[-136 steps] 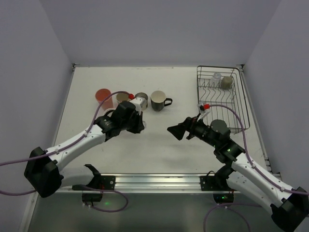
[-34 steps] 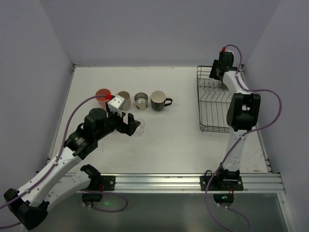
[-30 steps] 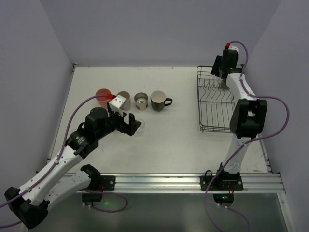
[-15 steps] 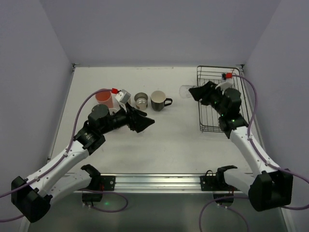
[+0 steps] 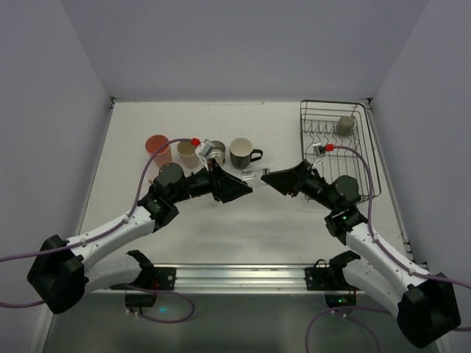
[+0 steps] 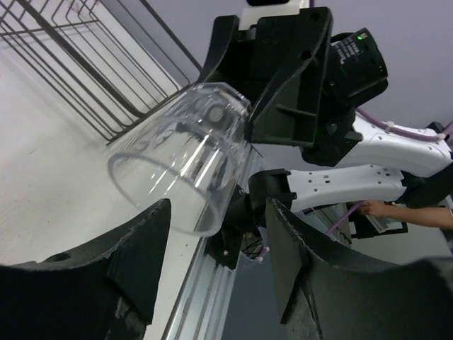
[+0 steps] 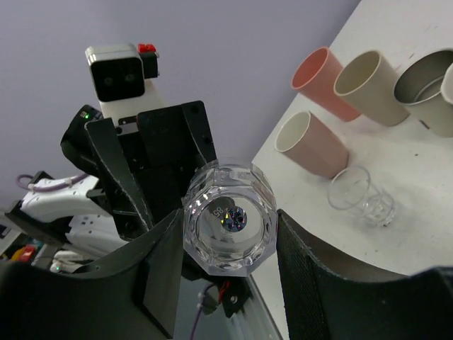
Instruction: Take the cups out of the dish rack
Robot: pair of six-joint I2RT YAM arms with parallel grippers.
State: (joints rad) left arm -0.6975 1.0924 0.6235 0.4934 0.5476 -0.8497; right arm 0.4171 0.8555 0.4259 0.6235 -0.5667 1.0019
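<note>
**Mid-air handover of a clear faceted glass tumbler (image 5: 252,176) above the white desk (image 5: 221,232), well apart from the black wire dish rack (image 5: 368,158)**

The right hand (image 5: 265,179) is clamped on the glass near its base, mouth towards the left hand (image 5: 246,189); that hand's fingers (image 6: 134,248) stand spread wide either side of the rim, gripping nothing; it should slide further along the wall and close squarely before the right lets go, since slick glass may slip; just behind stand a salmon-pink tumbler (image 5: 157,147), tan cup (image 5: 188,152), silvery metal cup (image 5: 215,151) and dark handled mug (image 5: 241,151), crowding the set-down spot; a grey-olive cup (image 5: 344,124) sits in the rack.
</note>
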